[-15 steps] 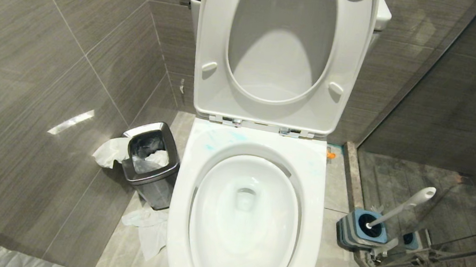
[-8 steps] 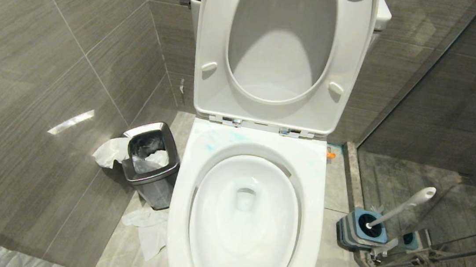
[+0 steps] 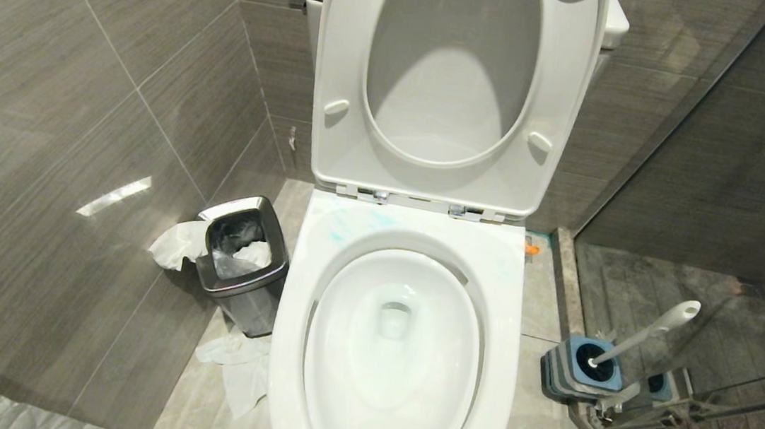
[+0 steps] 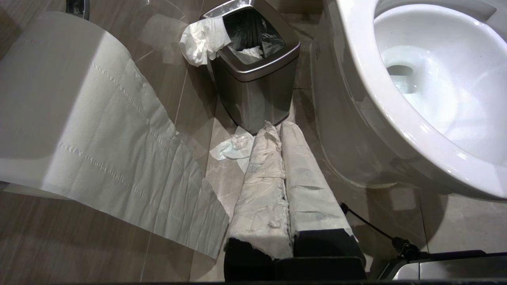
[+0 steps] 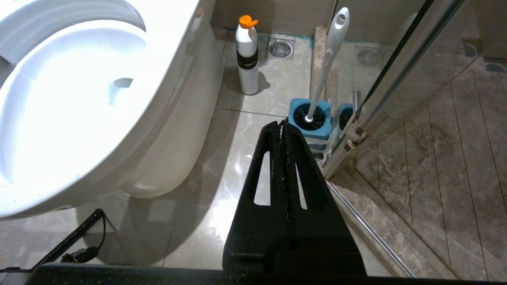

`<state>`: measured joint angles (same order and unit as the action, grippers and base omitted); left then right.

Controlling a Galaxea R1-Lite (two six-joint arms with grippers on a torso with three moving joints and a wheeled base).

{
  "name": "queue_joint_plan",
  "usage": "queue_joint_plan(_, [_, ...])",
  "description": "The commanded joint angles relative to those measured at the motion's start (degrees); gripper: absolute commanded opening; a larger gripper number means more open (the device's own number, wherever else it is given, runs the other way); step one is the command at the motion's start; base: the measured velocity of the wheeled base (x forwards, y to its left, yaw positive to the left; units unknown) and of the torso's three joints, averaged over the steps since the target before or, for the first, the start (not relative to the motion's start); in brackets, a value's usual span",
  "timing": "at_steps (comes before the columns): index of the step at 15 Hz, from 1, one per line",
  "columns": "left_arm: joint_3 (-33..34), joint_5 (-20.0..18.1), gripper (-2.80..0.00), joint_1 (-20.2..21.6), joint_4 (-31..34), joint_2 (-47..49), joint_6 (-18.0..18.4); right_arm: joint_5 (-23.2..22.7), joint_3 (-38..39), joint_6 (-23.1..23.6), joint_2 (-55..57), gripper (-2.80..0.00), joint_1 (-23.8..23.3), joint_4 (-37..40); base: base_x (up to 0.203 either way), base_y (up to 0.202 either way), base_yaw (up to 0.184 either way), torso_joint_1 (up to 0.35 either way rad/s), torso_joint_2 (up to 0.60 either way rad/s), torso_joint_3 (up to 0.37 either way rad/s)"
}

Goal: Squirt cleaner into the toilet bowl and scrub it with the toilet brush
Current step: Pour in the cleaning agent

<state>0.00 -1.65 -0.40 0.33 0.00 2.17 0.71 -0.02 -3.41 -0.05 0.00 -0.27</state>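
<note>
toilet bowl [image 3: 501, 369] sitting mid-frame, seat [image 3: 333, 145] and lid [image 3: 448, 100] standing raised. cleaner [image 3: 336, 237] showing as pale turquoise smears on the back of the rim, faint blue tint in the basin water. toilet brush [image 3: 647, 332] leaning in the blue-and-grey holder [image 3: 575, 377] on the floor, right of the bowl, beside the glass door [image 5: 400, 75]. white bottle with orange cap [image 5: 247, 55] standing upright behind the holder, near the bowl base. left gripper [image 4: 277, 130], fingers wrapped in paper, clenched on nothing, held back, pointing toward the steel bin [image 4: 257, 91]. right gripper [image 5: 282, 126] pressed closed, grasping nothing, pointing at the holder.
</note>
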Motion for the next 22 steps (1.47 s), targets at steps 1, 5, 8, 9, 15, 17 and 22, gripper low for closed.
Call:
queue_joint_plan(1, [0.11, -0.02, -2.8, -0.01, 0.02, 0.09, 0.03, 0.0, -0.06, -0.06, 0.05, -2.8, 0.0, 0.0, 0.0, 0.0, 0.0, 0.0, 0.0, 0.0])
queue_joint_plan(5, [0.09, -0.02, -2.8, -0.03, 0.02, 0.09, 0.12, 0.0, 0.02, -0.1, 0.05, -2.8, 0.0, -0.08, 0.0, 0.0, 0.0, 0.0, 0.0, 0.0])
queue_joint_plan(8, [0.0, 0.5, -2.8, 0.05, 0.11, 0.09, 0.03, 0.0, 0.02, -0.19, 0.05, -2.8, 0.0, -0.08, 0.0, 0.0, 0.0, 0.001, 0.0, -0.014])
queue_joint_plan(9, [0.0, 0.5, -2.8, 0.04, 0.11, 0.09, 0.03, 0.0, 0.02, -0.19, 0.05, -2.8, 0.0, -0.08, 0.0, 0.0, 0.0, -0.002, 0.0, -0.095])
queue_joint_plan(15, [0.0, 0.59, -2.8, 0.05, 0.28, 0.09, -0.32, 0.17, 0.02, -0.26, 0.05, -2.8, 0.0, -0.08, 0.0, 0.0, 0.0, 0.004, 0.0, -0.179])
queue_joint_plan(17, [0.0, 0.59, -2.8, 0.05, 0.2, 0.09, -0.32, 0.17, 0.02, -0.27, 0.05, -2.8, 0.0, -0.08, 0.0, 0.0, 0.0, 0.007, 0.0, -0.199])
queue_joint_plan(22, [0.0, 0.59, -2.8, 0.05, 0.11, 0.09, -0.32, 0.17, 0.02, -0.27, 0.05, -2.8, 0.0, -0.08, 0.0, 0.0, 0.0, 0.005, 0.0, -0.195])
